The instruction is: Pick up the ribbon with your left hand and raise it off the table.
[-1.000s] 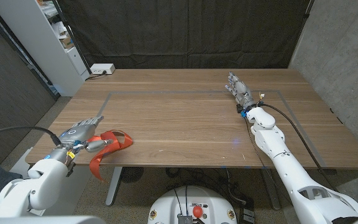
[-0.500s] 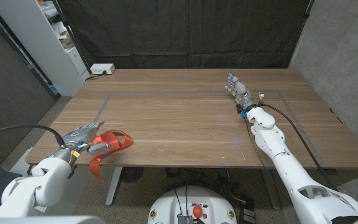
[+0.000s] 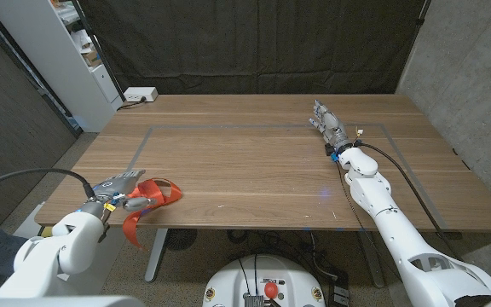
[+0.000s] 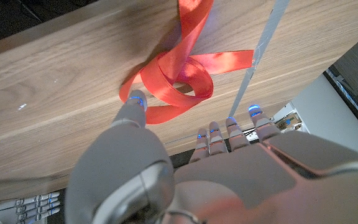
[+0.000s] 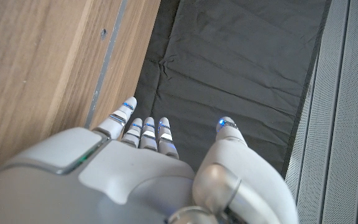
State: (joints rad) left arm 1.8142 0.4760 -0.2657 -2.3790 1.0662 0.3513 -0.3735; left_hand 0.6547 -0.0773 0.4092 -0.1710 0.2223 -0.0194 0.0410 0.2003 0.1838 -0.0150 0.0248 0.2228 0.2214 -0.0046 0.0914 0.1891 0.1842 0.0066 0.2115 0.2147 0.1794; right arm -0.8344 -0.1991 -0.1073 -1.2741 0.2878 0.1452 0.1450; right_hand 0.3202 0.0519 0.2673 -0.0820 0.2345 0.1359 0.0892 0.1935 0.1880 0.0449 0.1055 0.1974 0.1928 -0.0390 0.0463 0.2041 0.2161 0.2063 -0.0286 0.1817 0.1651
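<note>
A red ribbon [image 3: 158,194] lies in a loop near the front left edge of the wooden table [image 3: 254,170], one tail hanging over that edge. My left hand [image 3: 113,190] sits just left of it, fingers spread and stretched out. In the left wrist view the thumb [image 4: 135,101] touches the ribbon [image 4: 179,78] at the loop, while the other fingers [image 4: 229,127] reach over the tabletop, off the ribbon. My right hand [image 3: 326,119] stays at the far right of the table, fingers extended, holding nothing.
A white power strip [image 3: 139,94] sits on the table's far left corner. A white shelf unit [image 3: 83,60] stands beyond it. Grey tape lines [image 3: 262,128] mark a rectangle on the tabletop. A black curtain [image 3: 254,43] hangs behind.
My left hand has sunk lower and turned flatter toward the table beside the ribbon. The ribbon has hardly shifted. The right arm has not moved.
</note>
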